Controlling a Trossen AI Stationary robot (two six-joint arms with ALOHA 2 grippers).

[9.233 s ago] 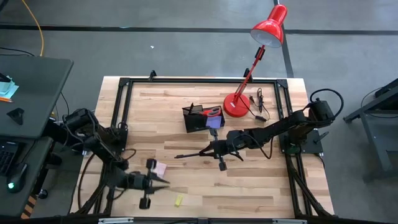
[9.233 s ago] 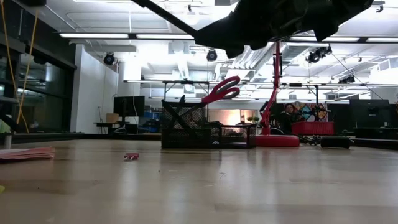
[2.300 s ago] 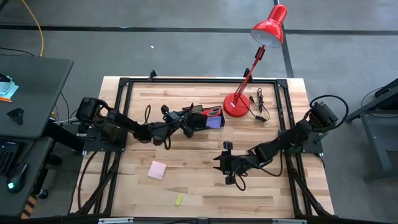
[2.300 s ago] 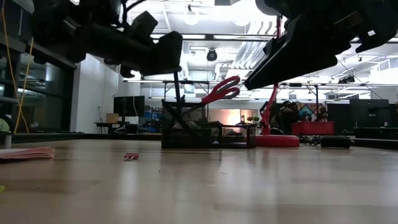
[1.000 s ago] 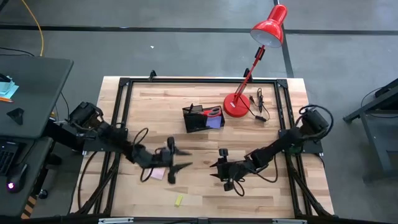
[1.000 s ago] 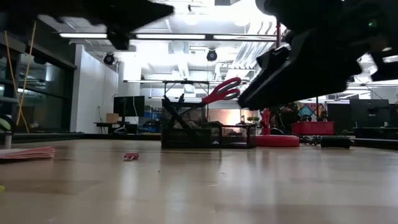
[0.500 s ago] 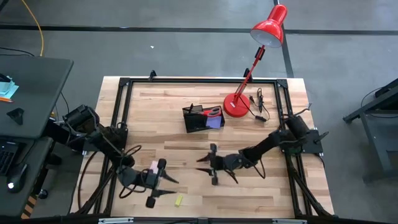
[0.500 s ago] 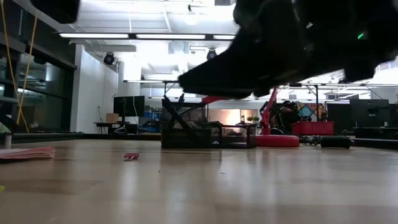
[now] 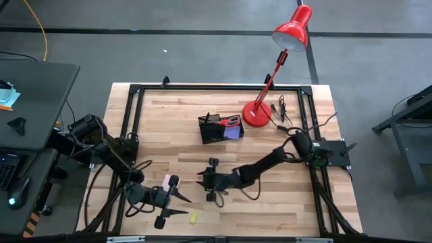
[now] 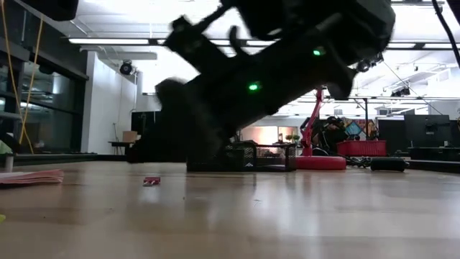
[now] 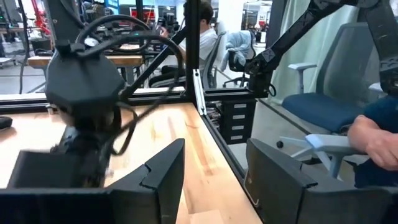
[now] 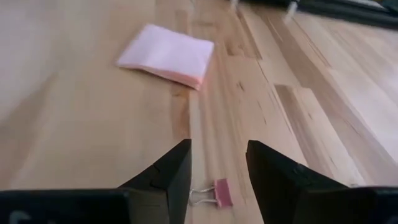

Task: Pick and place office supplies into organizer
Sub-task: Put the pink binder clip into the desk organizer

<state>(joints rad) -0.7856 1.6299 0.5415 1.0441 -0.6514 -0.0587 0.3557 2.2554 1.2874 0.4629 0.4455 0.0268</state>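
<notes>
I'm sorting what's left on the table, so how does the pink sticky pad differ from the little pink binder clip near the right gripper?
The pink sticky pad is a flat pale square stack; the pink binder clip is far smaller, deeper pink, with wire handles. The pad lies farther ahead of the right gripper, while the clip sits just in front of its open fingers. Both rest loose on the wooden table, outside the organizer.

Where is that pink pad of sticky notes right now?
From above, the pink sticky-note pad lies flat on the table's front left, partly hidden by the left gripper. It also shows in the right wrist view, beyond a small pink binder clip.
</notes>
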